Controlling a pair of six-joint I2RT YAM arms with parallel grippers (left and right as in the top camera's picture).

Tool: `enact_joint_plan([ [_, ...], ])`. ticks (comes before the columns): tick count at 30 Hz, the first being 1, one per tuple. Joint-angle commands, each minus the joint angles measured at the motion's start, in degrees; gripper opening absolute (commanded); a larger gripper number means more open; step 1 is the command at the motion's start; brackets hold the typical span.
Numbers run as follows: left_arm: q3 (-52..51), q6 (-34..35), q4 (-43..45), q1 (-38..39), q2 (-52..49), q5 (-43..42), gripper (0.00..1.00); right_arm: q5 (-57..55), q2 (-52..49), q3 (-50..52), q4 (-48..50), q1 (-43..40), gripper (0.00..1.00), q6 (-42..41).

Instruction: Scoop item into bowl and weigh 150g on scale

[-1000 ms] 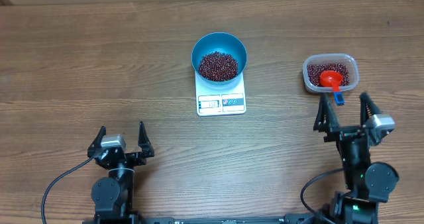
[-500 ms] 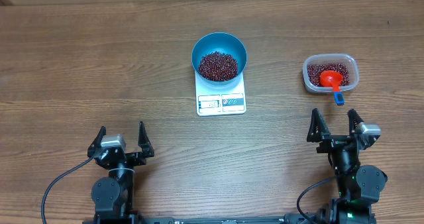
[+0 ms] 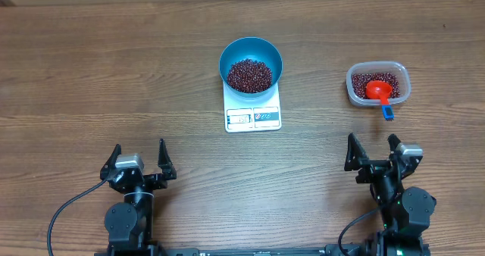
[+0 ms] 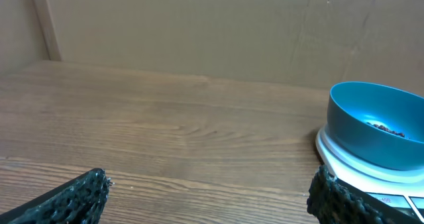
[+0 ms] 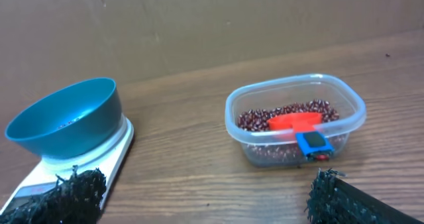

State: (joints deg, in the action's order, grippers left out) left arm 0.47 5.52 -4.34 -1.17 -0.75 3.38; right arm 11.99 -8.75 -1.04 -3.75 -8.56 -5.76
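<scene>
Right pincer (image 3: 371, 144) drawn back, spread wide, scale (image 3: 253, 118) readout unreadable

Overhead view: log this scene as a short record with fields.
bowl: round blue plastic bowl, on the flat white rectangular digital scale
contents: pile of small dark red-brown beans
supply: clear rounded-rectangular plastic tub, right of scale, holding beans
scoop: red plastic scoop resting in tub, blue handle end over its rim
left gripper: jaws open, empty
right gripper: jaws open, empty
</scene>
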Motion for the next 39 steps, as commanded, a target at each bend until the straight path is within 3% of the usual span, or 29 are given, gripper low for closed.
enact_joint_plan([
  [1, -0.17, -1.27, 0.07, -0.42, 0.5, -0.42, 1.0, -1.95, 3.19, 0.59, -0.2, 0.59, 1.0, 1.33],
  [16, -0.17, -1.27, 0.07, -0.42, 0.5, -0.42, 1.0, -3.65, 8.7, 0.59, -0.33, 1.38, 1.0, 1.6],
  [26, -0.17, -1.27, 0.07, -0.42, 0.5, -0.42, 0.99, -3.39, 8.63, 0.59, -0.42, 1.44, 1.0, 6.12],
  [39, -0.17, -1.27, 0.07, -0.42, 0.5, -0.42, 1.0, -3.39, 8.63, 0.59, -0.31, 1.42, 1.0, 6.05],
])
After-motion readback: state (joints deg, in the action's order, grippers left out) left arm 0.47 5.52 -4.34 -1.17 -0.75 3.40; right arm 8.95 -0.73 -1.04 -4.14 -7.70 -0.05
